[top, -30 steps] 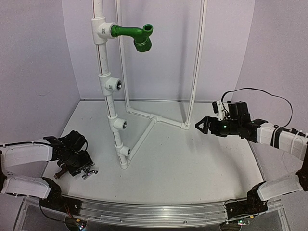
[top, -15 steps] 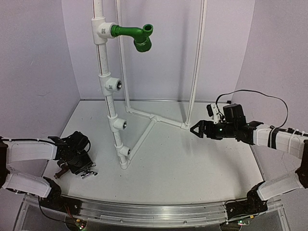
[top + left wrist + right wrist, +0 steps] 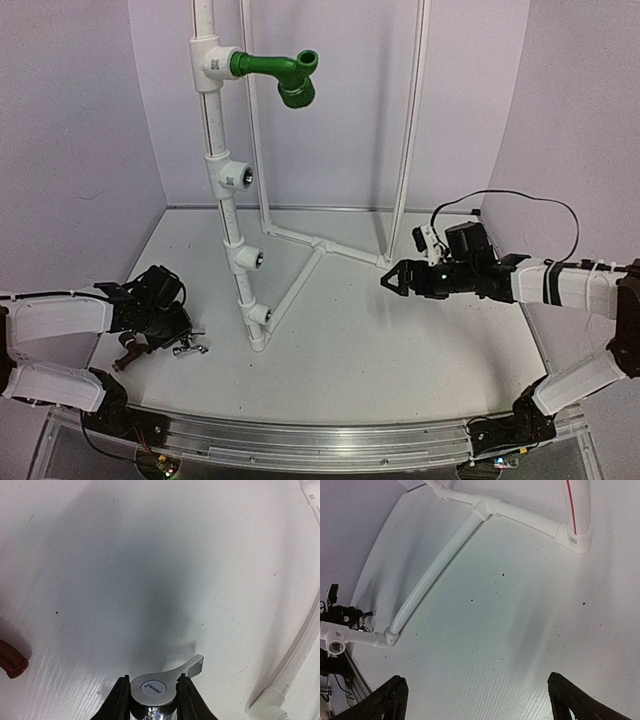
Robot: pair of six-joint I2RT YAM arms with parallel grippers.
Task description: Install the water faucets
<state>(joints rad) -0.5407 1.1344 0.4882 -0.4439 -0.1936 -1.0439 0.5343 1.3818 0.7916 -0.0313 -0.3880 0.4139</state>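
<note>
I'm on the pickup. My left gripper (image 3: 153, 682) is clamped on the chrome faucet (image 3: 154, 690) at the table's eight o'clock, with the brown faucet (image 3: 130, 352) just beside it at nine. The right gripper (image 3: 388, 280) hangs spread and empty. Next I need to lift the faucet and align its thread with a tee fitting (image 3: 250, 258).

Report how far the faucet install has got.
Done: green faucet installed in the top tee; the lower white tee sockets are empty. In hand: the left gripper is closed on the chrome faucet. Left: mount it, then the reddish-brown faucet lying on the table; right gripper is open, empty.
</note>
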